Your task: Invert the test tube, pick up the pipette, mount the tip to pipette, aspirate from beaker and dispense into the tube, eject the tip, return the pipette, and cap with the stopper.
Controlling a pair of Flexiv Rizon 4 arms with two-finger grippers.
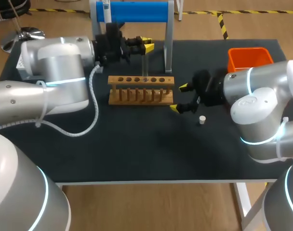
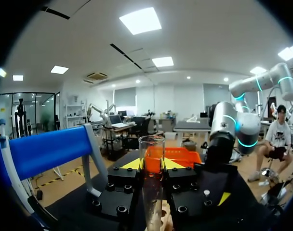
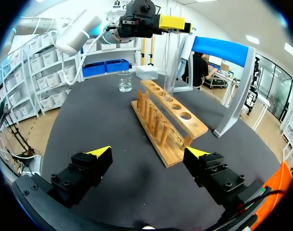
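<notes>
A clear test tube (image 1: 145, 65) stands upright, its mouth upward, with my left gripper (image 1: 146, 45) shut on its upper part. Its lower end reaches a middle hole of the wooden rack (image 1: 140, 89). In the left wrist view the test tube (image 2: 152, 185) runs between the yellow tips of the left gripper (image 2: 152, 164). My right gripper (image 1: 180, 98) stands open just right of the rack, low over the mat, holding nothing. In its own view the right gripper (image 3: 148, 153) faces the end of the rack (image 3: 168, 118), with the test tube (image 3: 170, 67) hanging from the left gripper (image 3: 158, 21) beyond. A white stopper (image 1: 202, 120) lies near the right gripper.
A blue-barred stand (image 1: 132, 12) rises behind the rack, with a pipette (image 1: 106, 9) on its left end. An orange bin (image 1: 249, 57) sits at the back right. A glass beaker (image 3: 125, 82) and a white tray (image 3: 146, 72) stand past the rack's far end.
</notes>
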